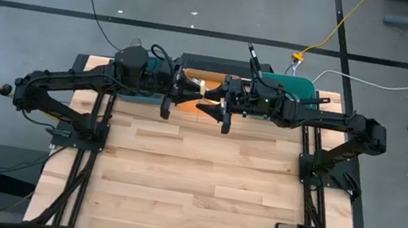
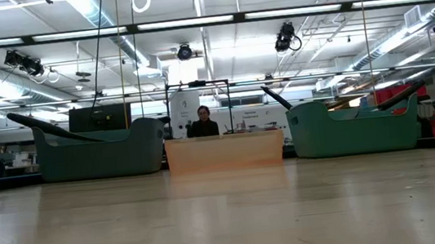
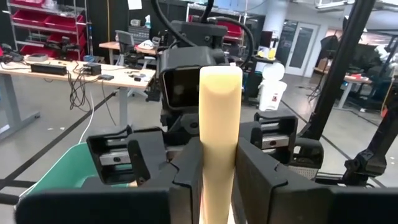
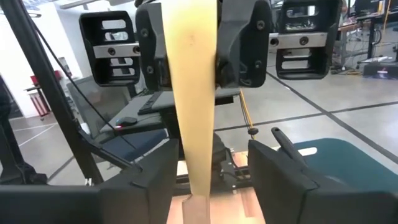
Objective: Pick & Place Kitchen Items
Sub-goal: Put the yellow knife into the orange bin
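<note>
left gripper (image 3: 214,180) pinches the yellow knife handle (image 3: 219,124) in mid-air above the table's far edge; right gripper (image 4: 211,180) sits spread around it; a late squeeze could drop it

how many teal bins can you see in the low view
2: one teal bin left of the wooden box, one right of it. Dark utensil handles stick out of both; more bins may be out of frame.
</note>
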Available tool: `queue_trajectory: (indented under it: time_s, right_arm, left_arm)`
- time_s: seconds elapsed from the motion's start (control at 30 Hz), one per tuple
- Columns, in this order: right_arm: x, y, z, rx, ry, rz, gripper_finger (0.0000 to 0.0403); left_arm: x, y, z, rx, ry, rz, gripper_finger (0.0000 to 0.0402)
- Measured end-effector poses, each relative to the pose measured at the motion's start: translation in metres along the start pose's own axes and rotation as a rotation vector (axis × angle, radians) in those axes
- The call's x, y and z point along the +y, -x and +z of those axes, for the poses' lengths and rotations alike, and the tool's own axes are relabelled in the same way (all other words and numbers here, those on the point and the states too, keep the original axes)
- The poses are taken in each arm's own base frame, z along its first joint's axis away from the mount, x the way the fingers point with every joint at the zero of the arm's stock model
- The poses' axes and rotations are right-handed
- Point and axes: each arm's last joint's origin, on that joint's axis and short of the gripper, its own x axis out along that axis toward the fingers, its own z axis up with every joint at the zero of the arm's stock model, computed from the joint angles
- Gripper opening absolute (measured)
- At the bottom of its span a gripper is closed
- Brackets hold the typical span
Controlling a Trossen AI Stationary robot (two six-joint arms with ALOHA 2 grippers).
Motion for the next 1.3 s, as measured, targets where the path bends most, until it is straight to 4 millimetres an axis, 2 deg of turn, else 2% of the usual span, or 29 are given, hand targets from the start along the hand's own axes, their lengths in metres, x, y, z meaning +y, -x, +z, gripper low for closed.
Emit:
queue_trajectory:
  time_s: [0.73, 1.1, 1.3]
  right_arm:
    - [0.0008, 0.0000, 0.0000, 0.003, 0.017, 0.026, 0.0063]
    - [0.0006, 0.0000, -0.0001, 0.005, 0.031, 0.026, 0.0058]
    - [0.0008, 0.0000, -0.0001, 0.005, 0.030, 0.027, 0.0055]
  left_arm:
    - [0.0000, 0.0000, -0.0002, 0.002, 0.007, 0.000, 0.0079]
    - [0.0001, 0.0000, -0.0006, 0.006, 0.012, 0.001, 0.0081]
    - [0.0001, 0.0000, -0.0006, 0.007, 0.012, 0.001, 0.0109]
